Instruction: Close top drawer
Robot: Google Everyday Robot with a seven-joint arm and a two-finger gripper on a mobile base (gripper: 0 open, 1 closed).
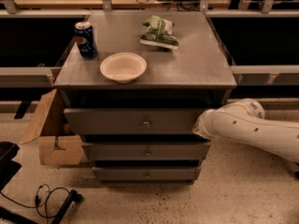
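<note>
Camera view looks down from the near side onto a low grey wooden cabinet (pixel 196 64) standing on a pale speckled floor (pixel 243 190). Its wide grey top drawer (pixel 107 121), with a tall flat front panel, sits directly under the cabinet top, and a small round metal knob (pixel 146 123) is set at the centre of the panel. A dark band of shadow shows between the drawer's upper edge and the underside of the cabinet top, and the panel stands a little nearer than the cabinet's body, so the drawer is not fully home. Below it lie a shorter-fronted grey middle drawer (pixel 117 151) and a similar grey bottom drawer (pixel 121 173), each with its own small knob. A thick white robot arm (pixel 252 127) reaches in from the right, and the gripper (pixel 199 125) at its tip is at the right end of the top drawer's front, touching or just beside that panel. Whether the gripper is open or closed cannot be told, nor whether it has hold of anything. On the cabinet top a blue soda can (pixel 86 40) stands upright at the far left, a shallow cream bowl (pixel 123 67) sits near the front edge just right of the can, and a crumpled green snack bag (pixel 160 32) lies further back, right of centre. An open brown cardboard box (pixel 51 134) leans against the cabinet's left side, and a thin black cable (pixel 46 199) loops on the floor near it.
</note>
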